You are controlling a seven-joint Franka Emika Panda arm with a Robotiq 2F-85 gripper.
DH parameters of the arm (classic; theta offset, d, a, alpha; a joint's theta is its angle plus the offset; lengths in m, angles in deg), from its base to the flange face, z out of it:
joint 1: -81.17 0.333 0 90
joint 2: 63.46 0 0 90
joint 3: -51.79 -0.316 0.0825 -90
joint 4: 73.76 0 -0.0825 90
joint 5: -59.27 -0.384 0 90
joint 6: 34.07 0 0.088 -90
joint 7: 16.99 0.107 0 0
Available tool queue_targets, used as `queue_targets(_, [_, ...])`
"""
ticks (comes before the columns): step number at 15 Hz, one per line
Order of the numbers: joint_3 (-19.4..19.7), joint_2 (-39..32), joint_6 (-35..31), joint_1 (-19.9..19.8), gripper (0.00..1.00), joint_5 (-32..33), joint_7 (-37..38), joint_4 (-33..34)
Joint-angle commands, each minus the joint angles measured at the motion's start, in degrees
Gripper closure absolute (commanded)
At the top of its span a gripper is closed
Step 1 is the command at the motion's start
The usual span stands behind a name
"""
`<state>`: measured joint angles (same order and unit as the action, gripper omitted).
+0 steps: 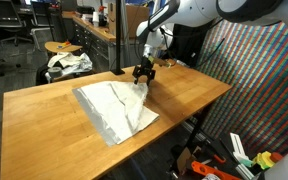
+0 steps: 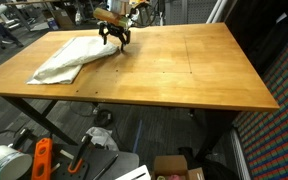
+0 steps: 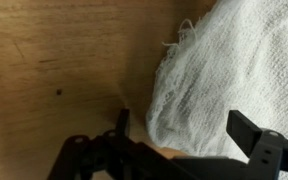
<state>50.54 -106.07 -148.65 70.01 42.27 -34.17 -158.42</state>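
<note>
Wrist view shows the pincer (image 3: 181,125) opened wide, its two dark fingers (image 3: 246,128) standing apart with the rounded edge of the white cloth (image 3: 234,60) between them. It grasps nothing; whether a finger touches the fabric I cannot say surely. The cloth is soft and loosely woven, with frayed threads at its border. In both exterior views it lies crumpled and roughly four-sided on the smooth wooden table (image 2: 184,70), the pincer at its one corner.
</note>
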Motion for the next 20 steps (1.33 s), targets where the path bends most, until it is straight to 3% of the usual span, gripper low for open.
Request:
queue_targets(1, [-0.9, -1.1, -0.8, -0.6, 0.26, -0.5, 0.7, 1.9])
queue_targets(9, [-1.0, -1.2, 0.1, -0.8, 0.86, 0.0, 0.3, 2.2])
queue_targets(12, [-1.0, -1.2, 0.4, -0.9, 0.92, -0.1, 0.3, 2.4])
queue_targets(16, [-1.3, -0.7, 0.9, -1.1, 0.87, -0.6, 0.4, 2.4])
queue_targets(20, [-1.7, 0.9, 0.8, -1.2, 0.88, -1.2, 0.4, 1.2])
